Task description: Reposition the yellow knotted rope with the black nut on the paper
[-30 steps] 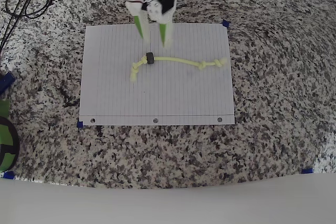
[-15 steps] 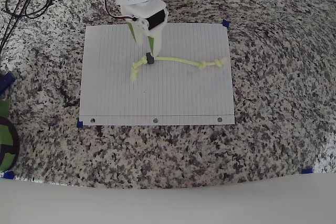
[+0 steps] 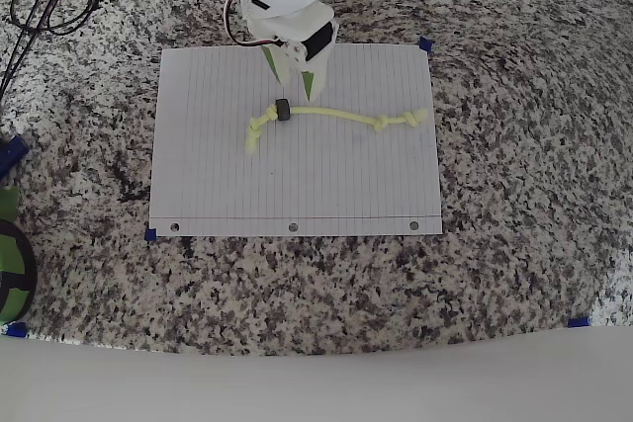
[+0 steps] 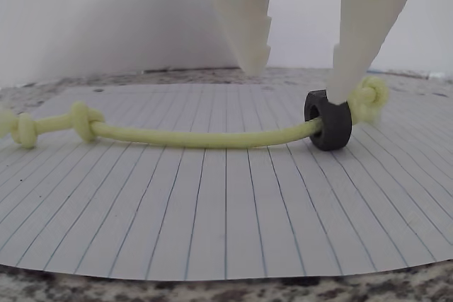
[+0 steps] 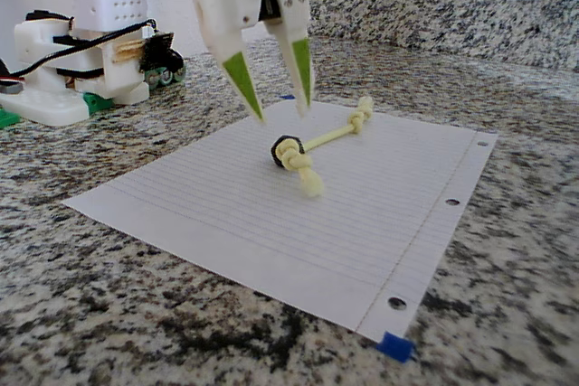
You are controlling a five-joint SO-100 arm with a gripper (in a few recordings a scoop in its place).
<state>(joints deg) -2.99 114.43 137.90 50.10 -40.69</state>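
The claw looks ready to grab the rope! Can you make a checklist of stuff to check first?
1. Claw open: ok, its two fingers stand apart.
2. Claw holding nothing: ok, nothing sits between the fingers.
3. Yellow knotted rope on the paper: ok, the whole rope lies on the sheet.
4. Black nut on the rope: ok, threaded near the left knot in the overhead view.
5. Claw lined up over the nut: cannot tell; the wrist view puts one finger right above the nut, the other off to the left.
6. Claw low enough to grip: not ok, the tips are above the rope.
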